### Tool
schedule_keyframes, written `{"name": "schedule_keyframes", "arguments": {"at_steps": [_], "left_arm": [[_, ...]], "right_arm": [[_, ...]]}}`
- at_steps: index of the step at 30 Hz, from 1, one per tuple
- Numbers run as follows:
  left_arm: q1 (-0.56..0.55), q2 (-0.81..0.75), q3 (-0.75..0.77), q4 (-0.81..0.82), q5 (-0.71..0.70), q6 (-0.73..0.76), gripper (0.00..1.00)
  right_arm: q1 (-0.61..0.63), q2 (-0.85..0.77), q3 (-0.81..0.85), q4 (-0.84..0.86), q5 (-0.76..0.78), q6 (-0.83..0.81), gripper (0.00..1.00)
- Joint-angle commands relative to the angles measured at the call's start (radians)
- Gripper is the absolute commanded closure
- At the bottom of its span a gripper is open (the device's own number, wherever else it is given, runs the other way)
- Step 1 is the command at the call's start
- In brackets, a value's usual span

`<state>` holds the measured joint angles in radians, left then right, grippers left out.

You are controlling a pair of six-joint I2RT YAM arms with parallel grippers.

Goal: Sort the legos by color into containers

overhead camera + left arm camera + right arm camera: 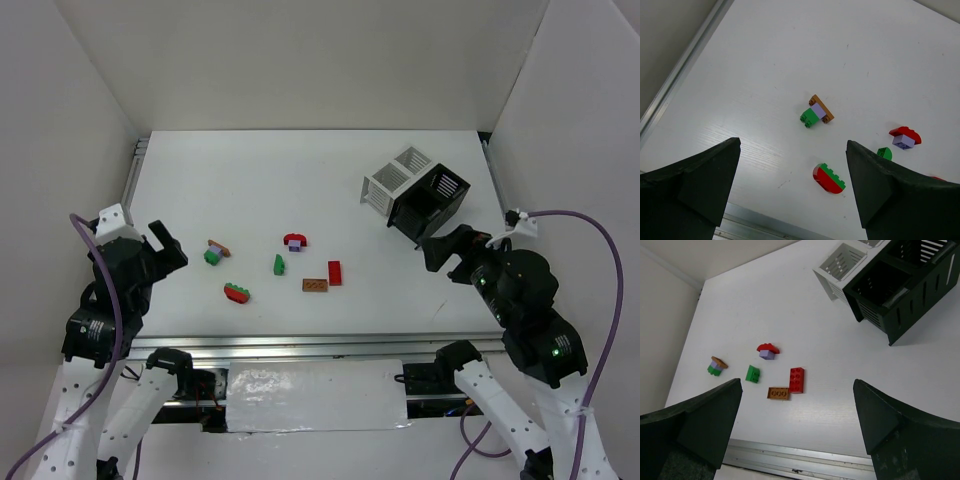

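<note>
At the near edge of the table (pixel 260 170) both arms hang tilted over the work. The left tool (pixel 168 246) is spread wide with nothing between its fingers, and the right tool (pixel 447 250) is just as wide and just as empty. That pose probably serves to give each wrist camera a clear look at the pieces before a pick. Just beyond them the legos lie loose on the middle of the table, none yet sorted as far as I can see. Nearest is a red-and-green piece (pixel 237 292), then an orange-brown plate (pixel 315 285) just beside a red brick (pixel 334 272), then a lone green brick (pixel 279 265). A little farther sit a green, purple and brown stack (pixel 215 250) towards the left arm and a red-and-purple piece (pixel 295 240) near the centre. The scatter falls between the two arms, so either could plausibly reach most of it. The stacked pieces would likely have to be pulled apart to go by colour, a job for two tools. Farthest off, at the right, a white container (pixel 390 182) and a black container (pixel 432 208) stand touching, slatted walls up and openings turned upwards. They are close to the right arm, which seems best placed for the drops. The dark inside of the black one is hard to read
</note>
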<state>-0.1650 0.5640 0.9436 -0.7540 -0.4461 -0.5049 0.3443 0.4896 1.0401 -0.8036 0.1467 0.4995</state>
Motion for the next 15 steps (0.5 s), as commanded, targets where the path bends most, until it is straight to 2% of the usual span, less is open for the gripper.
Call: {"name": "schedule_keyframes", "arguments": {"at_steps": [1,7,8,10,11,12,15], "left_arm": [[0.002,-0.015,-0.002,0.042,0.0,-0.014,0.01],[0.004,-0.007,-0.006,0.053,0.014,-0.007,0.0],[0.004,-0.004,-0.005,0.053,0.012,-0.007,0.01],[0.004,0.005,-0.002,0.048,0.007,-0.009,0.0],[0.004,0.008,-0.003,0.047,0.006,-0.012,0.0],[0.004,0.01,-0.002,0.045,0.006,-0.011,0.01],[0.004,0.011,-0.006,0.05,0.009,-0.009,0.0]], "right_arm": [[0.009,0.001,0.021,0.046,-0.067,-0.027,0.01],[0.016,0.191,0.026,0.073,-0.196,0.0,0.01],[0.065,0.225,0.014,0.108,-0.203,0.031,0.01],[0.163,0.325,-0.002,0.159,-0.118,0.074,0.0],[0.264,0.411,0.004,0.162,-0.045,0.088,0.01],[0.304,0.466,0.015,0.159,0.075,0.099,0.0],[0.39,0.679,0.061,0.158,0.18,0.137,0.02]]}}
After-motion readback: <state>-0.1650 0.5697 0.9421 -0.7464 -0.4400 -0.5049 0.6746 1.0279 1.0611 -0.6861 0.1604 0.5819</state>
